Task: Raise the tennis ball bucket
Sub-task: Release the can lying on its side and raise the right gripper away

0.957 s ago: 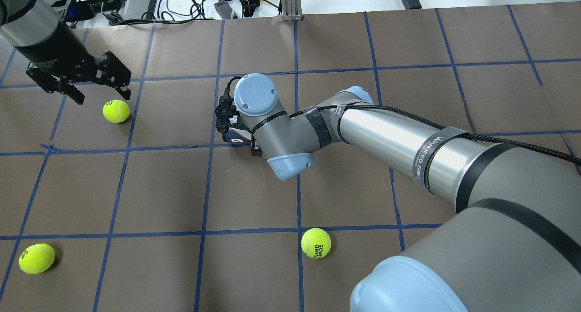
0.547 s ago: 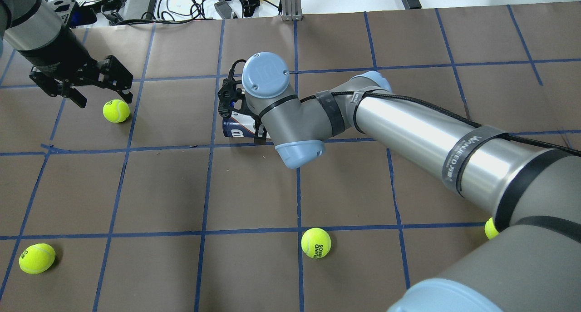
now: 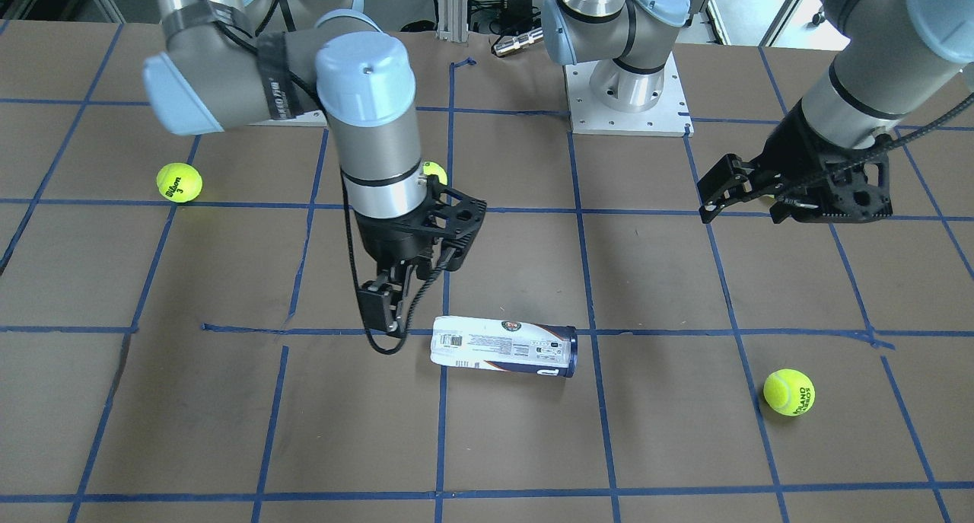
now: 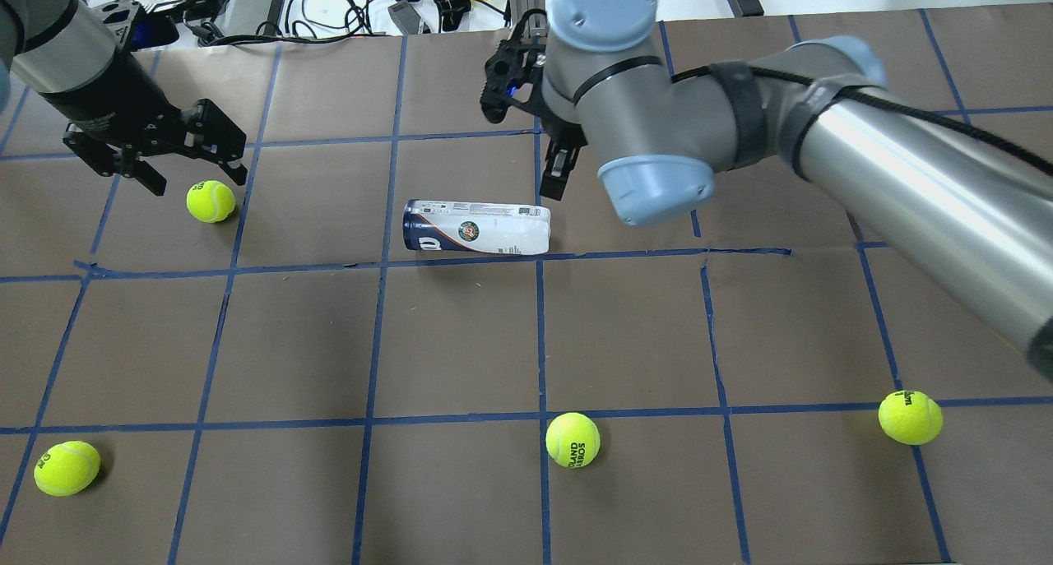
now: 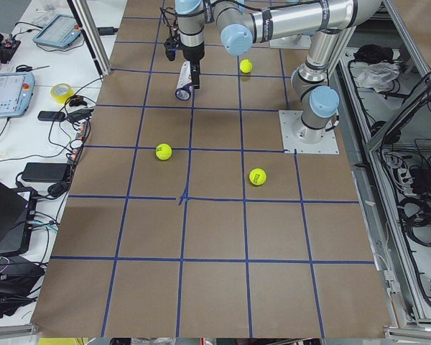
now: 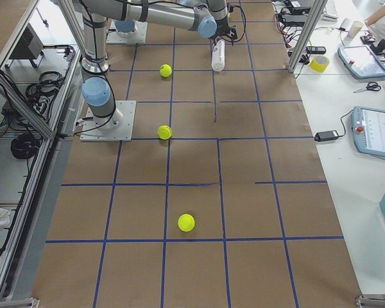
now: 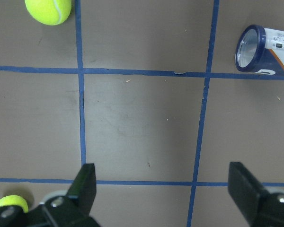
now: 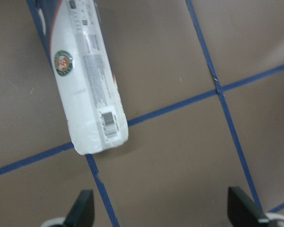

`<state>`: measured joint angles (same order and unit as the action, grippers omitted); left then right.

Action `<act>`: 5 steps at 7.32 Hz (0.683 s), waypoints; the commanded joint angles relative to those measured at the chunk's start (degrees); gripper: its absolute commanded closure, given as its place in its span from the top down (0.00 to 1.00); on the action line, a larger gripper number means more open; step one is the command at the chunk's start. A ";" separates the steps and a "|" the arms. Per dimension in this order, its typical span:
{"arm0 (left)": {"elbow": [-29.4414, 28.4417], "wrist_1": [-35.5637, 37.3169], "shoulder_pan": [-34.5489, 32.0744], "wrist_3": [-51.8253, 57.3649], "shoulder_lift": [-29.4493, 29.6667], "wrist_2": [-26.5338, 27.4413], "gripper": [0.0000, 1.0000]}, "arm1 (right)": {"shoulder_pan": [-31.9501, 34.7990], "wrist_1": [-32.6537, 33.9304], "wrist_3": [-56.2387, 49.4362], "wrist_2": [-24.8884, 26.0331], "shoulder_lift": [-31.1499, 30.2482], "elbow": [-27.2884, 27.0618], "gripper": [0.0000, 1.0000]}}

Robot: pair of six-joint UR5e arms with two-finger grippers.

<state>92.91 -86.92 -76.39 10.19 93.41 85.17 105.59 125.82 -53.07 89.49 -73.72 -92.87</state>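
Two claws, both spread wide, neither holding a thing. Bucket (image 4: 475, 228) lies on its side near the middle of the desk (image 4: 461, 343), long axis alongside a blue tape line (image 4: 625, 253). Dark rim end points twd the left arm's side, white barcode end twd the right's. Not lifted yet; the bucket rests flat.

Right claw (image 3: 389, 302) hangs above the desk just off the white end, pointing down. Its wrist view shows the fingers (image 8: 83, 210) far apart w/ only bare desk between them, bucket off to one side. My read: it's up high because it's backing away from the bucket; a can lying down only takes a grip across its round body, not along its length. It'd need to slide over the middle of the label, turn so the fingers straddle the width, then drop. Grab too near an end & the slim can prob tips or rolls out. Smooth plastic, so it could slip too.

Left claw (image 4: 196, 174) hovers well apart from the bucket, just beside a ball (image 4: 211, 201), and its camera looks across at the rim end (image 7: 250, 48). Seems out of the way on purpose, so the right arm has the room. Three more balls (image 4: 572, 439) lie scattered, none touching the bucket.
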 commanded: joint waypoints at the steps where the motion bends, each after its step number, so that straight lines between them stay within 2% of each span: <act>1: 4.18 8.18 0.01 -0.17 3.61 -9.89 1.00 | -6.43 -6.61 5.12 -0.98 -7.89 0.15 0.98; 2: 6.47 12.69 -0.07 -0.17 5.63 -15.24 1.00 | -9.06 -10.47 8.82 -0.90 -10.46 0.06 0.99; 4: 7.19 20.08 -0.08 -0.17 9.93 -23.26 1.00 | -13.37 -17.41 24.08 0.24 -13.81 0.59 1.00; 5: 7.19 22.56 -0.08 -0.17 13.00 -28.77 1.00 | -14.43 -21.28 25.28 1.11 -14.69 1.46 1.00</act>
<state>99.87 -68.14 -76.46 10.04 102.99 62.41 92.94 109.25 -31.98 89.65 -86.96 -92.19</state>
